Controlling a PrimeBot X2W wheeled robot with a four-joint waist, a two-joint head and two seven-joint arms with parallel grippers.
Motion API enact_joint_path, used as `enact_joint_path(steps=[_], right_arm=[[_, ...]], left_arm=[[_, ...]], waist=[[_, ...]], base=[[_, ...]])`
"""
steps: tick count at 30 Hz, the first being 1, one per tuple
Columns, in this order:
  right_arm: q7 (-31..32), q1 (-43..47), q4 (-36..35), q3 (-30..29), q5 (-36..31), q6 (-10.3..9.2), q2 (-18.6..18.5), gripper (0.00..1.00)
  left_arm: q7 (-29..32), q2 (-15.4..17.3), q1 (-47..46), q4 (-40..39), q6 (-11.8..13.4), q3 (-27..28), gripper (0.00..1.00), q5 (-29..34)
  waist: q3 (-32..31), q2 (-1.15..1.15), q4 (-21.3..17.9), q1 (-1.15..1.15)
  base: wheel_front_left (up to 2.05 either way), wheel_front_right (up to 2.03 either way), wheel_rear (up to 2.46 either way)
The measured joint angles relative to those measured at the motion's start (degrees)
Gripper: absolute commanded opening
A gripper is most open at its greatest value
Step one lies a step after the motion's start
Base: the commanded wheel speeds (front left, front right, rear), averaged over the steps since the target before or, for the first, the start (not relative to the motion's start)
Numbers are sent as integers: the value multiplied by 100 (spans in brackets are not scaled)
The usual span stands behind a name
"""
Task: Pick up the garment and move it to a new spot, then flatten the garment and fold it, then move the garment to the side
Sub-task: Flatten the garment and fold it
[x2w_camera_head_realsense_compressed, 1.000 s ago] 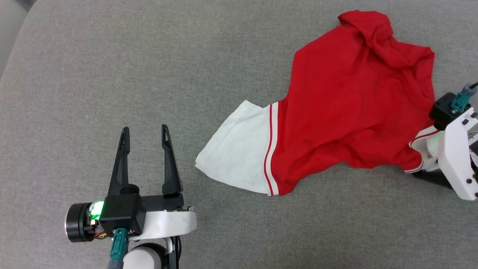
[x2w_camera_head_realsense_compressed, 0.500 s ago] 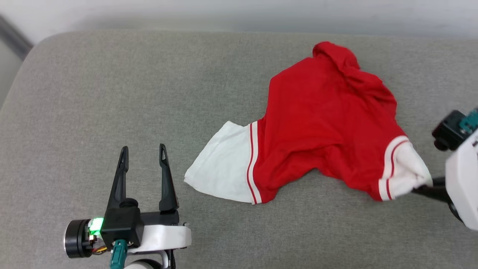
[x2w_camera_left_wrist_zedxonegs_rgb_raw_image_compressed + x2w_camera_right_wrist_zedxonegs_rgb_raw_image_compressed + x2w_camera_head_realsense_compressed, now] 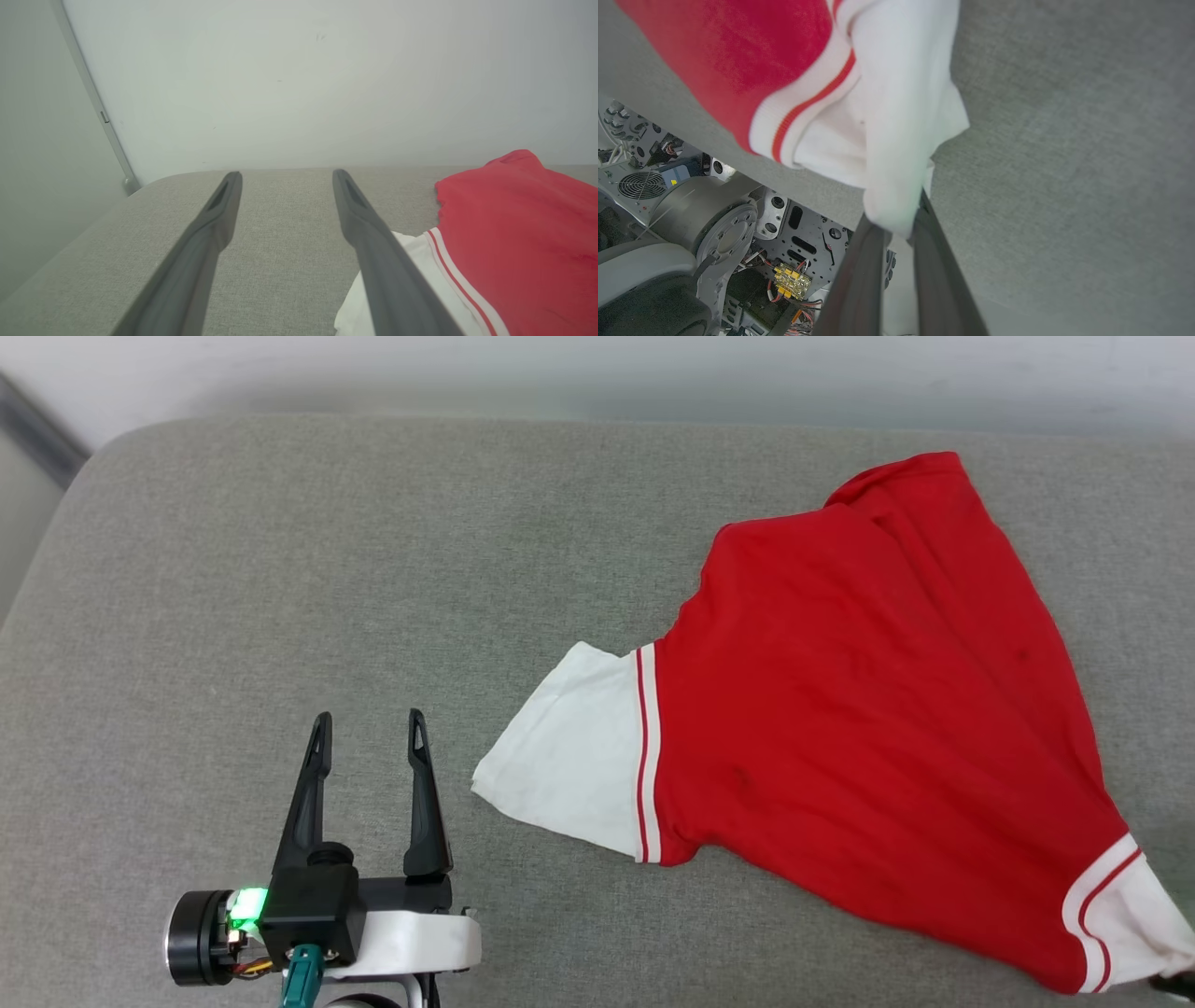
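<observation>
Pinching the shirt (image 3: 868,709) by one white sleeve (image 3: 887,140), the right gripper (image 3: 899,219) was clamped on the cloth at the near edge of the grey cushion (image 3: 280,569); the left gripper (image 3: 369,715) stood wide and empty beside the other sleeve (image 3: 560,747). Flattening seemed in hand; next the sleeve needed letting go, and the shirt more flattening, then folding.

Grey woven-fabric cushion (image 3: 373,569) with rounded corner, plain pale wall (image 3: 327,70) behind it.
</observation>
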Motion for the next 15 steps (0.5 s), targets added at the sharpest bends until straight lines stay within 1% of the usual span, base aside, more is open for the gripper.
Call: enact_joint_path(steps=[3,6,7,8,9,12,15], right_arm=[[-156,210,534,22,5,1,357,0],[-252,337,872,-1,9,1,575,0],[-276,350,925,-25,13,2,616,23],[-320,377,943,-64,38,2,650,91],[-391,393,935,-107,38,2,680,100],[-563,364,770,-257,-130,1,638,100],[-658,280,415,-466,-270,1,372,100]], left_arm=[[0,-3,-9,19,0,-31,100,1],[0,-5,-8,51,3,-40,100,0],[0,-7,-7,55,10,-37,100,0],[0,-7,1,63,34,-25,100,-1],[0,-7,18,66,38,-11,100,-1],[0,-10,85,104,43,30,100,-5],[0,-10,92,96,57,80,100,-9]], waist=[[39,0,66,1],[23,0,107,1],[5,0,108,0],[-17,0,104,0],[-41,0,92,0],[-132,0,44,0],[-218,0,-27,0]], base=[[0,0,0],[0,0,0],[0,0,0],[0,0,0],[0,0,0],[0,0,0],[0,0,0]])
